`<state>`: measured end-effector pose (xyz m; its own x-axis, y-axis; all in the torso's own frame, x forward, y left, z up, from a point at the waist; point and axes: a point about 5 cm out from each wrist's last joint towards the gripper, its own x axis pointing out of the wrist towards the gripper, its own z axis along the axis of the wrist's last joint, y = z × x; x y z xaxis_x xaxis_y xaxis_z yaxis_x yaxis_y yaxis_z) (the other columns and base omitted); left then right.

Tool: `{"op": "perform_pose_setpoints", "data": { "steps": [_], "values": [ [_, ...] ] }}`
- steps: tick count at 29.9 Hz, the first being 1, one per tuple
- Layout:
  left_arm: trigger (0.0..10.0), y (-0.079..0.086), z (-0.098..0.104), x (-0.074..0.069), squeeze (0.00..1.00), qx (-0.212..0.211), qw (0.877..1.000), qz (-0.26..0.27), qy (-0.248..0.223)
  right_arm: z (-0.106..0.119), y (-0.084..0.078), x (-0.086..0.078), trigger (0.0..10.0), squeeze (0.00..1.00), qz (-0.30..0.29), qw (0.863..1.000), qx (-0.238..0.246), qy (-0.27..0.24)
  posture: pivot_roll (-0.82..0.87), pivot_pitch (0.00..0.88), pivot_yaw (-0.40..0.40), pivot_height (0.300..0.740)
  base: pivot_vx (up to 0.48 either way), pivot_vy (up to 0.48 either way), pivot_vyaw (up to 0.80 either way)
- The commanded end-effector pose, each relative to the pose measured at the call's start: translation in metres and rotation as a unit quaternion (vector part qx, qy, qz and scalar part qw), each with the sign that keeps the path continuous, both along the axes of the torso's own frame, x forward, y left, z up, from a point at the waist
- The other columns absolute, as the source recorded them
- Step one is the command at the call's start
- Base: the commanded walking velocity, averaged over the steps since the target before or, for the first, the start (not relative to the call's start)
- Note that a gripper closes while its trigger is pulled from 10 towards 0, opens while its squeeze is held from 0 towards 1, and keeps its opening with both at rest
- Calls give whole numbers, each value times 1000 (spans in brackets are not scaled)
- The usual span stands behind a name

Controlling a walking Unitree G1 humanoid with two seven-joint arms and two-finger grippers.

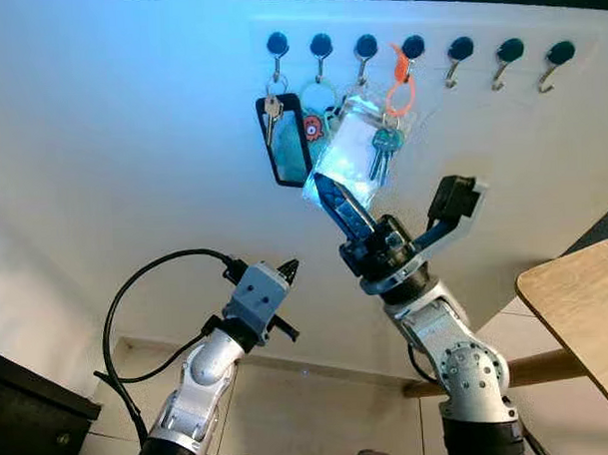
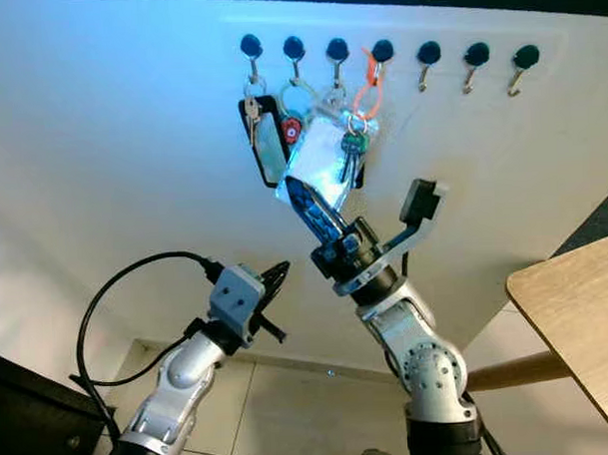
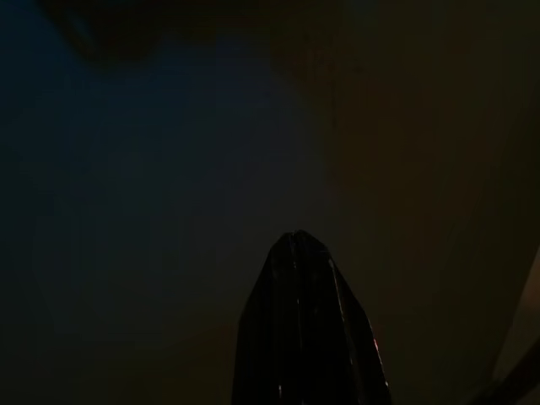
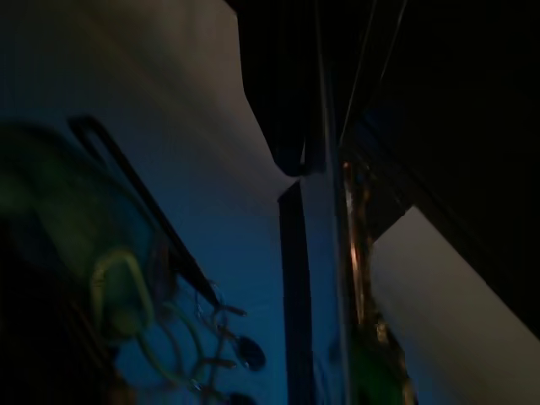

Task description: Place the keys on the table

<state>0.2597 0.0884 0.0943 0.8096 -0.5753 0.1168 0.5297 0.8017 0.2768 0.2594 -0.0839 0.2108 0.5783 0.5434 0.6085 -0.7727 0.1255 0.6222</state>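
Note:
Several key sets hang from a row of dark wall hooks (image 1: pixel 415 47). From left to right they are a silver key (image 1: pixel 271 114) with a black-framed tag (image 1: pixel 286 146), a ring with a red charm (image 1: pixel 313 127), a clear plastic tag (image 1: pixel 353 144), and teal keys (image 1: pixel 383 147) on an orange loop (image 1: pixel 401 79). My right gripper (image 1: pixel 328 192) is raised to the wall, its tip at the clear tag's lower edge. In the right wrist view the rings (image 4: pixel 126 295) are dim and close. My left gripper (image 1: pixel 288 269) is shut and empty, lower down and to the left, short of the wall.
A wooden table (image 1: pixel 578 298) juts in at the right, its leg (image 1: pixel 549 367) behind my right arm. A black cabinet (image 1: pixel 31 417) stands at the lower left. Tiled floor (image 1: pixel 320 407) lies below the white wall. The three right-hand hooks (image 1: pixel 510 51) are bare.

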Motion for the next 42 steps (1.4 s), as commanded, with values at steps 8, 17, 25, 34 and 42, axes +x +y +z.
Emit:
{"op": "perform_pose_setpoints", "data": {
  "steps": [8, 17, 25, 34, 42],
  "values": [
    [10000, -3, 0, -2, 0, -4, 1000, -9, -1, 23, -7, 9, 10000, 0, -24, 998, 47, -32, 32, 67, 16, 740, 0, 0, 0],
    [10000, -2, 0, -2, 0, -3, 1000, -9, -1, 37, -4, 15, 10000, 0, -20, 997, 68, -42, 35, 73, 16, 740, 0, 0, 0],
    [10000, -2, 0, -3, 0, -1, 1000, -10, 1, 41, -1, 21, 10000, 0, -10, 997, 56, -47, 38, 78, 14, 740, 0, 0, 0],
    [10000, -3, -1, -3, 0, 1, 1000, -15, 4, 25, 14, 28, 10000, 0, 8, 998, -58, -27, 37, 73, 16, 740, 0, 0, 0],
    [10000, -4, -1, -2, 0, -2, 1000, -15, 2, 28, 21, 17, 10000, 0, 30, 994, -73, -70, 37, 73, 15, 740, 0, 0, 0]
  ]
}}
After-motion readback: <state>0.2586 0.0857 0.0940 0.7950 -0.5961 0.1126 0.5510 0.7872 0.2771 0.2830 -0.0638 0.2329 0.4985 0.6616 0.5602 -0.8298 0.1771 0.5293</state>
